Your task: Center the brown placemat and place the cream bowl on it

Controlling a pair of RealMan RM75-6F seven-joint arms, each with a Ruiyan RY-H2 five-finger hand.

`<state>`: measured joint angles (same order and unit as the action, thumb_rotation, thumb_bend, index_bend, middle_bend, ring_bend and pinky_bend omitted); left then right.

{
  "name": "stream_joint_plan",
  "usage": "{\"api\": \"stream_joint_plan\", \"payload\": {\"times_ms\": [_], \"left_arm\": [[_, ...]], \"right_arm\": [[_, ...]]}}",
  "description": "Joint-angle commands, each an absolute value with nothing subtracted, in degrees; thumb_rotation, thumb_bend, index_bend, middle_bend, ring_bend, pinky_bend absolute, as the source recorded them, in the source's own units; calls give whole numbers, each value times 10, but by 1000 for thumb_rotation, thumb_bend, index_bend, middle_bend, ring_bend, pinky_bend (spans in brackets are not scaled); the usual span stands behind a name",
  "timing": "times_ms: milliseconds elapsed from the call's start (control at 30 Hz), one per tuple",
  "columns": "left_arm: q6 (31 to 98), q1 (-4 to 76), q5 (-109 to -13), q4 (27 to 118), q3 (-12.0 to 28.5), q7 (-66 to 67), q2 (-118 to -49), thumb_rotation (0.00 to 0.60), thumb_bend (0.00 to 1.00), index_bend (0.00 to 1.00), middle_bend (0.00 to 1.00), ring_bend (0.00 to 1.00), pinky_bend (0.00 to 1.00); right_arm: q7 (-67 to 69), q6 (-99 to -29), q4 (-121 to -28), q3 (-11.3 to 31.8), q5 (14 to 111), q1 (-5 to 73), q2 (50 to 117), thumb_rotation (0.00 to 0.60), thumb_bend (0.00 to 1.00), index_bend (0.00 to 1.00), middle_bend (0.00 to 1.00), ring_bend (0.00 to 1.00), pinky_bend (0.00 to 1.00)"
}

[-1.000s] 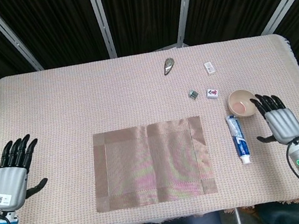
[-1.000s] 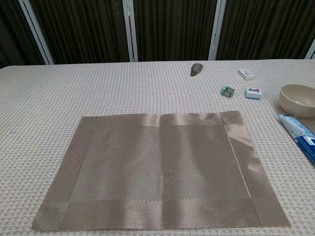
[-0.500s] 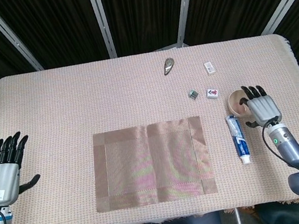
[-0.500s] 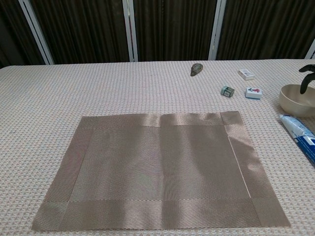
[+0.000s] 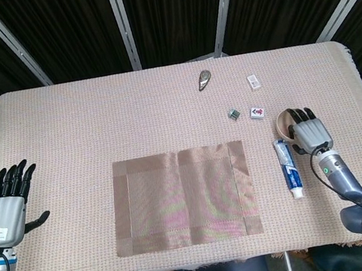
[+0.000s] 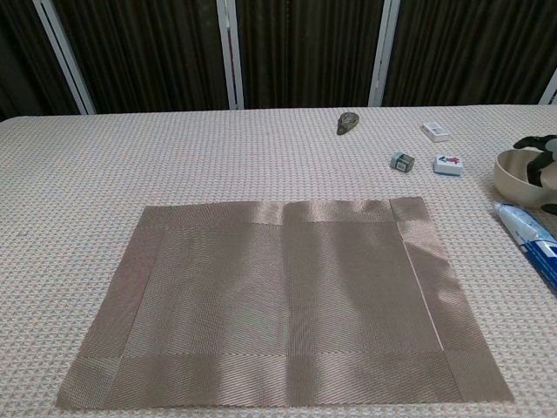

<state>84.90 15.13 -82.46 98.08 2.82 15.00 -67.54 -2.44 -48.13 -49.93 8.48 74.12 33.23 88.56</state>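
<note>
The brown placemat [image 5: 184,197] [image 6: 283,300] lies flat near the table's front edge, a little left of the middle. At the right side of the table stands the cream bowl [image 5: 284,122] [image 6: 512,179]. My right hand [image 5: 309,133] [image 6: 541,158] is over the bowl's right half, its dark fingers spread across the rim and dipping into the bowl; most of the bowl is hidden under it in the head view. My left hand [image 5: 8,206] hovers at the table's left edge, fingers apart and holding nothing. It does not appear in the chest view.
A blue-and-white toothpaste tube [image 5: 288,167] [image 6: 531,235] lies just in front of the bowl. Behind it are a mahjong tile [image 5: 258,113] [image 6: 449,165], a small green cube [image 5: 234,113] [image 6: 402,160], a white eraser [image 5: 254,81] and a grey pebble-like object [image 5: 204,79].
My right hand has moved forward and to the left, from beside the bowl to over its rim. My left hand drew back toward the table's left edge. Bowl and placemat have not moved.
</note>
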Motion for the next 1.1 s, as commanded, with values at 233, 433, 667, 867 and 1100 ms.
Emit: {"api": "stream_joint_plan", "payload": {"times_ms": [233,433,667,867,1100], "left_arm": [[845,149,-825,980,31,149,-676,600,0,0,0,0,0],[842,149,-826,981,33,144,-676,600,0,0,0,0,0],[838,148,-827,982,36,136,-673,600,0,0,0,0,0],[835,148,-826,981,38,126,-669,600,0,0,0,0,0],[836,144,-827,982,40,110,-661,600,0,0,0,0,0]], "right_arm": [[7,-522,-504,83,765,329,886,600,379,685,0,0,0],[16,-582,-560,81,806,327,858,600,388,691,0,0,0],[-23,-650,-684,64,894,342,808,600,403,691,0,0,0],[-85,-640,-795,49,961,379,784,600,402,692,0,0,0],[-202,-567,-852,47,989,431,818,600,405,692,12,0,0]]}}
